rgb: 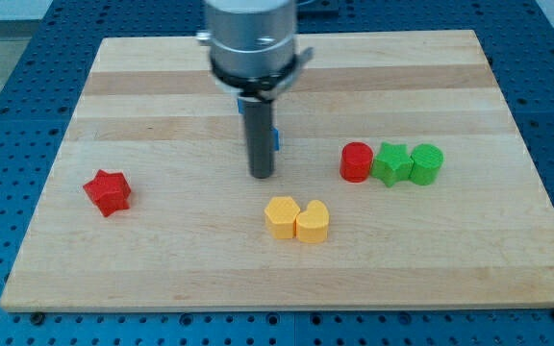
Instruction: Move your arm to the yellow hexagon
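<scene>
On the wooden board (142,58), camera view: my tip (262,177) sits mid-board, just above the yellow pair, touching no block. No pincer here, only a bare rod, so nothing opens, shuts or holds. The yellow hexagon (281,217) lies just below the tip, slightly toward the view's right, touching a yellow heart (313,222). Step looks like the final approach; the next move calls for a short slide toward the view's bottom. Red star (108,192) far left; red cylinder (357,161), green star (391,162), green cylinder (426,163) in a row at right.
</scene>
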`<state>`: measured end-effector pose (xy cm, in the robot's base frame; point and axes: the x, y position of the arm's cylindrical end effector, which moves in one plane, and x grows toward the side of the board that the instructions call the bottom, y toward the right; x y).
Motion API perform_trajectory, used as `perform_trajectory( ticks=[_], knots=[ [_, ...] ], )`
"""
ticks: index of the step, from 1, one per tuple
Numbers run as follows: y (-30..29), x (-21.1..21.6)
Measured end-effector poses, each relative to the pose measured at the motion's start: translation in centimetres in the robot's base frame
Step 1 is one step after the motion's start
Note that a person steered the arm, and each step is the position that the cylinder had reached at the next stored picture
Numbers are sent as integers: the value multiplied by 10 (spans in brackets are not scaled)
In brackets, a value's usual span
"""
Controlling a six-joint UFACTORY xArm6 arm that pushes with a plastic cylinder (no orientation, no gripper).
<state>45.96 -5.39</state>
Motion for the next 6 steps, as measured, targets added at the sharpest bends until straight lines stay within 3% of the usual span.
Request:
perform_trajectory(
  ticks=[5,6],
  knots=[
    [-238,-19],
    [-251,-14]
  ],
)
